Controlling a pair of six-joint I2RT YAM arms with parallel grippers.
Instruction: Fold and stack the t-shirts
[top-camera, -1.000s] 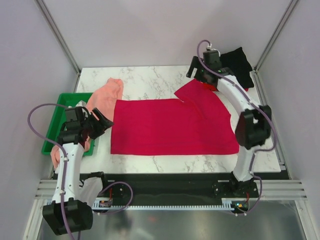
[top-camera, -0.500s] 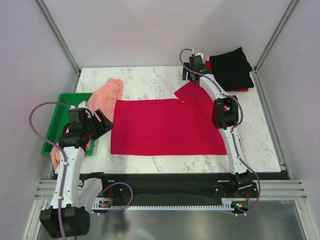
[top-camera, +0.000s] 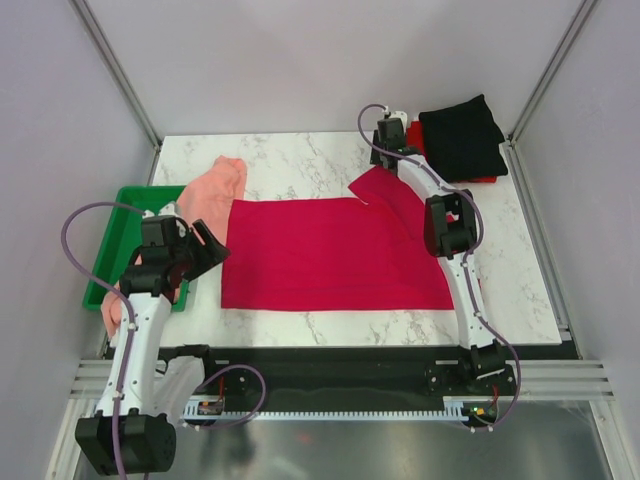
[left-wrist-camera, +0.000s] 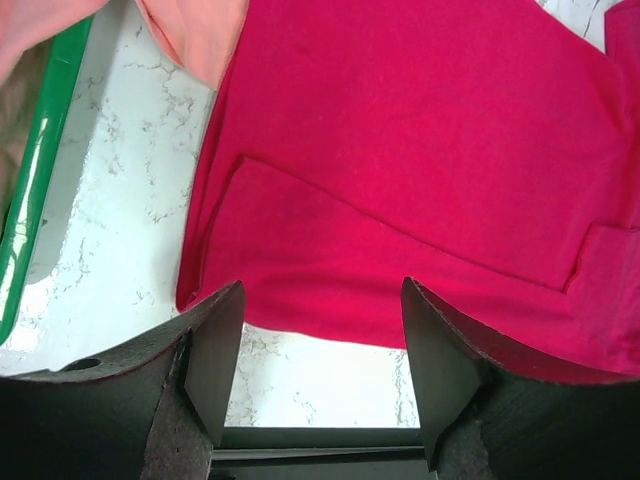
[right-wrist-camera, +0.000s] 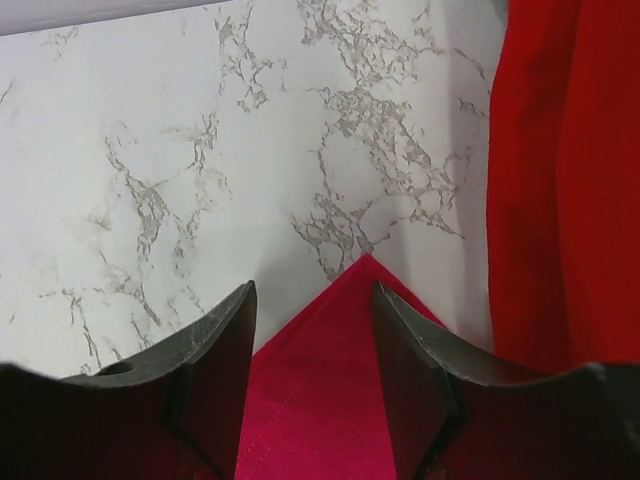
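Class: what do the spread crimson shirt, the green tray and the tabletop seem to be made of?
Spread crimson cloth t-shirt: soft matte fabric, creased.
Green tray: probably plastic, glossy rim.
White tabletop: marble-patterned, grey veins, smooth; stone or laminate unclear.

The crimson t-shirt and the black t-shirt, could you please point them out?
crimson t-shirt (top-camera: 330, 255), top external view, middle of its body.
black t-shirt (top-camera: 462, 135), top external view, centre of its upper surface.
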